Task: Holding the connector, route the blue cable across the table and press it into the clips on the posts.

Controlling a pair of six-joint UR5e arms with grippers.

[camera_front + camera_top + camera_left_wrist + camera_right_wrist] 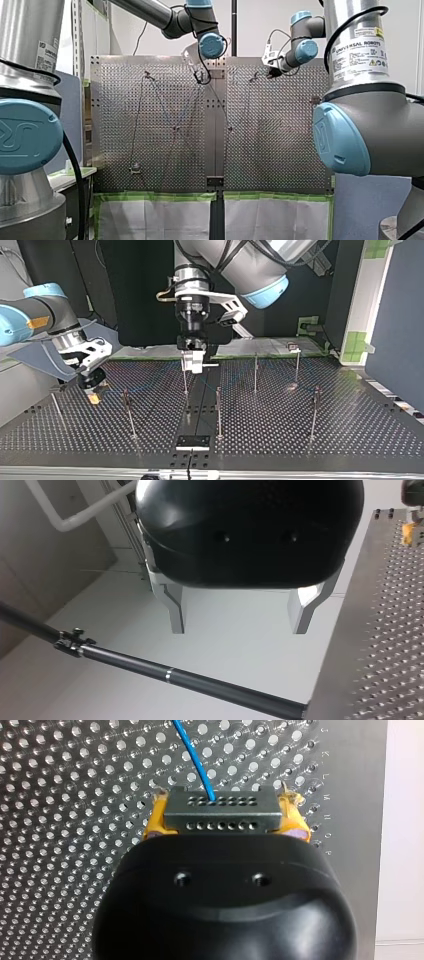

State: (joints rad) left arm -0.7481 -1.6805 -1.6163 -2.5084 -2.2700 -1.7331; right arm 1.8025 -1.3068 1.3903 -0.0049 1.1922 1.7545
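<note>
In the right wrist view my right gripper (223,820) is shut on a grey connector (222,807), its yellow pads (154,817) on both sides. The blue cable (197,765) leaves the connector and runs ahead over the perforated table (75,820). In the top view this gripper (94,396) hangs low at the left. The cable (160,102) zigzags between thin posts (130,415). My left gripper (239,630) is open with nothing between its metal fingers (176,615). It hangs over the table's middle (192,362) by a post (185,380).
Several slim posts (315,410) stand across the table, one (190,677) passing under my left gripper with a clip (72,642) on it. A black plate (192,441) sits at the top view's near edge. Green tape (155,196) lines the front view's near edge.
</note>
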